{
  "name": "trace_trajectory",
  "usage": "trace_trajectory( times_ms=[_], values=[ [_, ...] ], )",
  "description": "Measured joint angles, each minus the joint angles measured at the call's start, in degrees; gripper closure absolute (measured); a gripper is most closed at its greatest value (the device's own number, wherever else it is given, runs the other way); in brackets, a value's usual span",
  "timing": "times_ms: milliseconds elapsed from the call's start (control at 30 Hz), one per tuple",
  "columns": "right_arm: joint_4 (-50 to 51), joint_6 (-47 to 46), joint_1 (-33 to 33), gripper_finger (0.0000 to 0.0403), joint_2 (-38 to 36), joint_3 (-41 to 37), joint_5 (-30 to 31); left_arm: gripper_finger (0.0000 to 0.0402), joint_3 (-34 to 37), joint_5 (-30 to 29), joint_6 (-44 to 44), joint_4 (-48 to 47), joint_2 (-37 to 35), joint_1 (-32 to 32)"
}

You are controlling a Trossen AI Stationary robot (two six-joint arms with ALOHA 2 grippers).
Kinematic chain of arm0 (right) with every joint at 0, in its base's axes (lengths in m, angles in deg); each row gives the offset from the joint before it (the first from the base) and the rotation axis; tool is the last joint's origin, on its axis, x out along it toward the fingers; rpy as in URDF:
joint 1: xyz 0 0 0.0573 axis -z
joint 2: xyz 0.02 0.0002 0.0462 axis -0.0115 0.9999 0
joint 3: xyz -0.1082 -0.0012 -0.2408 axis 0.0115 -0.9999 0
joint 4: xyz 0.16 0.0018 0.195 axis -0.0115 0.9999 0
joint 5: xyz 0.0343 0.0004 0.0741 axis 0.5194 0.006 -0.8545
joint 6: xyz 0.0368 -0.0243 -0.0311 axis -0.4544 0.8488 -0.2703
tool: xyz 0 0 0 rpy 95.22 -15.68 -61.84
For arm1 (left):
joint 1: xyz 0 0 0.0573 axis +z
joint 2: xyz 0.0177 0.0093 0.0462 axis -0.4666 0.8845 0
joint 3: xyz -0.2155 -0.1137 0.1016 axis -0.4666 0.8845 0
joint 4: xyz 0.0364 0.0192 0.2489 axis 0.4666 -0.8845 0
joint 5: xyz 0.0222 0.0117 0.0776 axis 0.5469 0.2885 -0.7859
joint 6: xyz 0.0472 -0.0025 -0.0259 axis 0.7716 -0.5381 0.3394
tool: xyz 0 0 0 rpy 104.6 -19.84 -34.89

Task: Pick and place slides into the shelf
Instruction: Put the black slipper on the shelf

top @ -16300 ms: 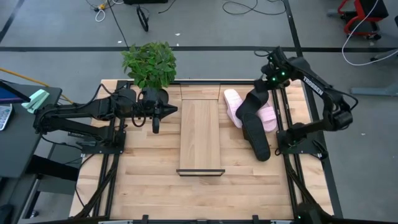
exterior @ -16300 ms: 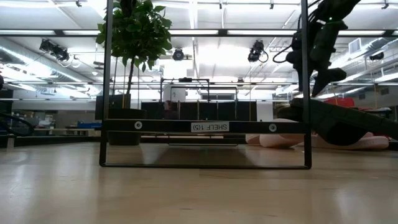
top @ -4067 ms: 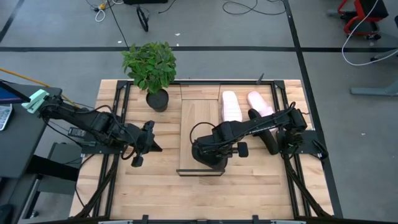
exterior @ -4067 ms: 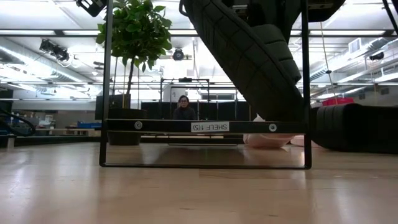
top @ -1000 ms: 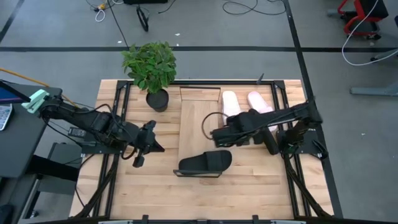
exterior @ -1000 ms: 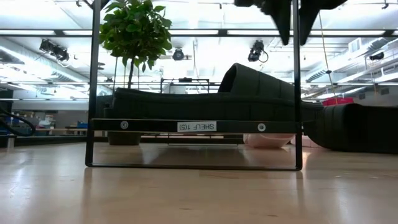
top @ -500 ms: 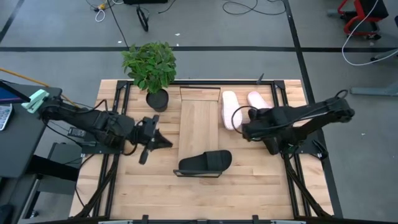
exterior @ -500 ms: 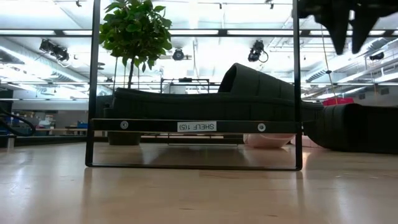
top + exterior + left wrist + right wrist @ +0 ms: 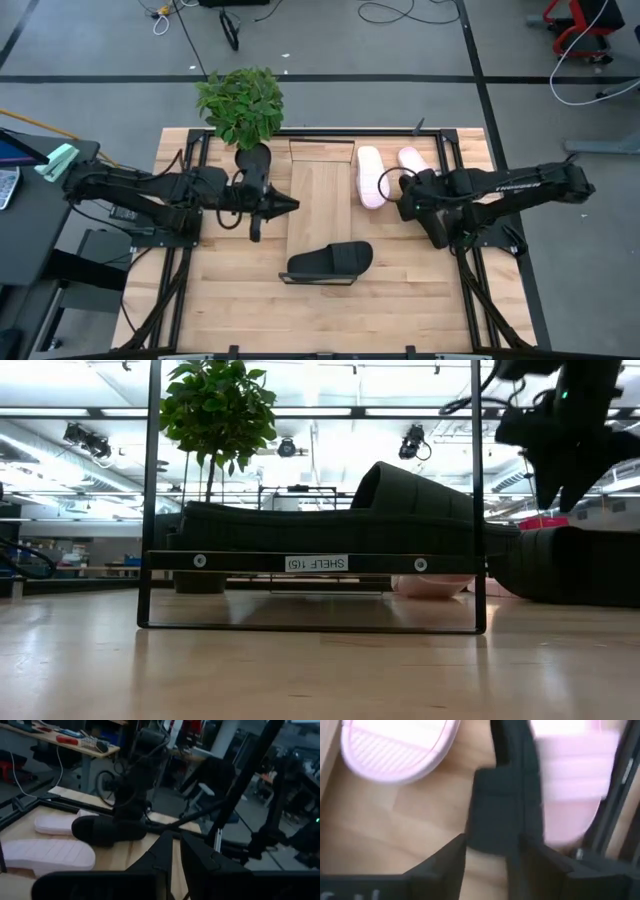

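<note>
One black slide (image 9: pixel 330 262) lies crosswise on the near end of the shelf (image 9: pixel 321 200), its strap up; it also shows in the low view (image 9: pixel 340 525). The second black slide (image 9: pixel 438 230) rests on its side on the table right of the shelf. Beside it lie two pale pink slides (image 9: pixel 371 177) (image 9: pixel 412 160). My right gripper (image 9: pixel 405 205) is open and hovers over the far end of that black slide (image 9: pixel 500 820), one finger on either side, apart from it in the low view (image 9: pixel 562 480). My left gripper (image 9: pixel 288 205) is shut, at the shelf's left edge.
A potted plant (image 9: pixel 243 110) stands at the far left of the shelf, just behind my left arm. Black frame rails (image 9: pixel 465 250) run along both sides of the table. Bare tabletop (image 9: pixel 245 290) lies near the front on both sides of the shelf.
My right gripper has moved from above the shelf toward the table's right, and has come down over the second black slide, staying open. My left gripper has moved right and toward the far edge, up to the shelf's left side. The black slide on the shelf has stayed put.
</note>
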Motion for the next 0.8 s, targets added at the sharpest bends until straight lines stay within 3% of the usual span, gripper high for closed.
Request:
trace_trajectory(
  times_ms=[200,400,533,800],
  values=[
    [-1.54,13.18,12.42,0.0176,-0.81,-0.08,0.94,0.0358,0.0,0.06,-2.86,2.31,2.91,0.37],
    [-8.55,22.88,23.73,0.0155,1.34,-0.06,-5.78,0.0363,0.0,0.06,-3.26,4.5,5.03,0.37],
    [-11.83,27.35,27.49,0.0152,3.54,-0.06,-9.4,0.0368,0.0,0.06,-0.63,5.18,5.07,0.43],
    [-14.13,30.77,29.94,0.0161,8.07,-0.03,-10.34,0.0363,0.0,0.07,1.22,5.14,4.94,1.92]
  ],
)
